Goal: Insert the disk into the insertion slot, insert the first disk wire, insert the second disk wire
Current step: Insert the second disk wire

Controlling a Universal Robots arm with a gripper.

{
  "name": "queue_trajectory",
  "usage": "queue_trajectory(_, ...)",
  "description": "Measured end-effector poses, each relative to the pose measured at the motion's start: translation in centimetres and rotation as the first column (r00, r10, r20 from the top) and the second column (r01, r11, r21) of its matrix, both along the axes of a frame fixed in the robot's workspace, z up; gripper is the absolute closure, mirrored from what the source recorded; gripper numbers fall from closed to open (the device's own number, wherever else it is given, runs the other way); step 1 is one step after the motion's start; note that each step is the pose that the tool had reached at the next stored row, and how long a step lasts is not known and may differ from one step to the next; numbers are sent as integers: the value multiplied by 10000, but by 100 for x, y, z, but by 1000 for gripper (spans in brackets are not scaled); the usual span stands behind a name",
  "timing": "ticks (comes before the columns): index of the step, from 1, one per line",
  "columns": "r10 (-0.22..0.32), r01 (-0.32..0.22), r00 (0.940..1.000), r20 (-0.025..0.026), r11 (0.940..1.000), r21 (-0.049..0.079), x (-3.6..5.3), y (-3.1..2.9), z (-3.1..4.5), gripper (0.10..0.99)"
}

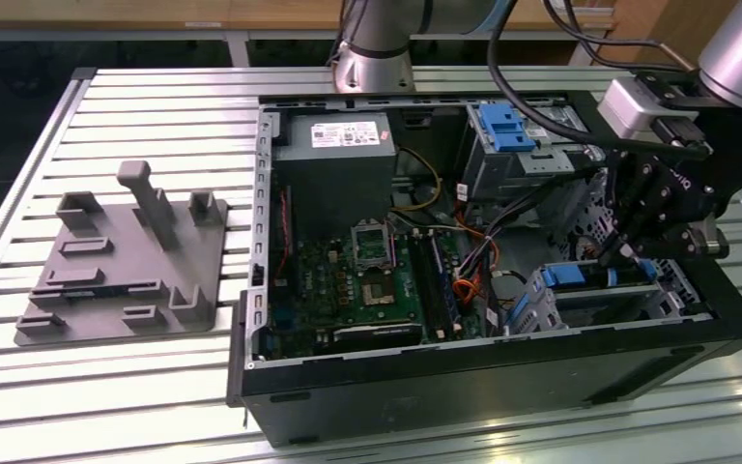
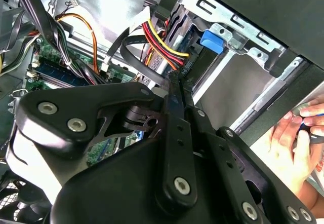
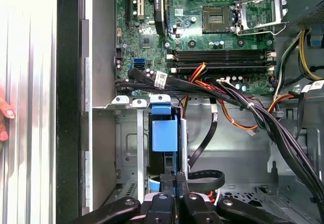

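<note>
The disk (image 1: 587, 276) in its blue carrier (image 3: 164, 133) sits inside the insertion slot (image 1: 661, 298), a grey metal cage (image 3: 126, 148) at the case's front corner on the exterior view's right. My gripper (image 1: 617, 259) reaches down into the case at the disk's near end. In both wrist views its fingers (image 3: 175, 178) are pressed together. A flat black disk wire (image 2: 132, 57) loops up and ends between the fingertips (image 2: 174, 87). Red, yellow and black wires (image 2: 161, 39) run to the disk's edge beside the blue carrier (image 2: 211, 39).
The grey power supply (image 1: 339, 135), a taller bay with a blue latch (image 1: 506, 126) and the green motherboard (image 1: 371, 280) fill the case. Wire bundles (image 3: 273, 127) cross beside the cage. A grey fixture (image 1: 127, 261) lies on the slatted table. A person's hand (image 2: 298, 133) rests outside the case wall.
</note>
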State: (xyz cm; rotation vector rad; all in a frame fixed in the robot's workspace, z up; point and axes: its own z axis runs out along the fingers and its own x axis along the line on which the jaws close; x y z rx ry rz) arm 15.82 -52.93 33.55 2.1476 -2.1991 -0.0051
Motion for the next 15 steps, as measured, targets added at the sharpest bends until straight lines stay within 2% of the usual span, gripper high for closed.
queue_trajectory(15,0,0,10000,0,10000,-47,0,0,-30,945)
